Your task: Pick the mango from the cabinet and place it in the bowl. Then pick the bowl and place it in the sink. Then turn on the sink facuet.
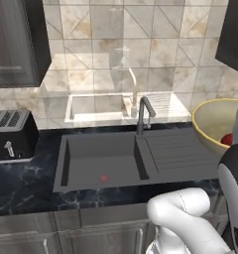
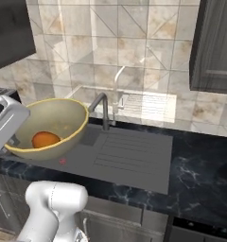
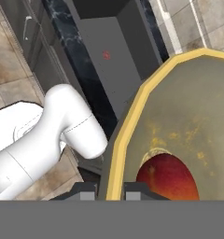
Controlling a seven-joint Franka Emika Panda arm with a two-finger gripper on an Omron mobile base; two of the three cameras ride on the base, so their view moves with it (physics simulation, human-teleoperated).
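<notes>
Hand view showed the mango (image 3: 167,177) lying at the bottom of the bowl (image 3: 132,116), red and orange, close to the near wall. The gripper (image 3: 109,189) pinched the yellow rim of the bowl, with one dark tip on each side of it. In the right base view the bowl (image 2: 63,116) hung tilted above the left part of the sink (image 2: 134,156), over the basin, and the mango (image 2: 45,139) rested inside it on the lower side. The faucet (image 2: 102,108) stood just behind the bowl, at the back edge of the sink. In the left base view the bowl (image 1: 212,124) was above the ribbed drainboard on the right, the faucet (image 1: 143,114) was upright between basin and drainboard, and a toaster (image 1: 12,134) stood on the black counter (image 1: 22,183), well apart to the left.
</notes>
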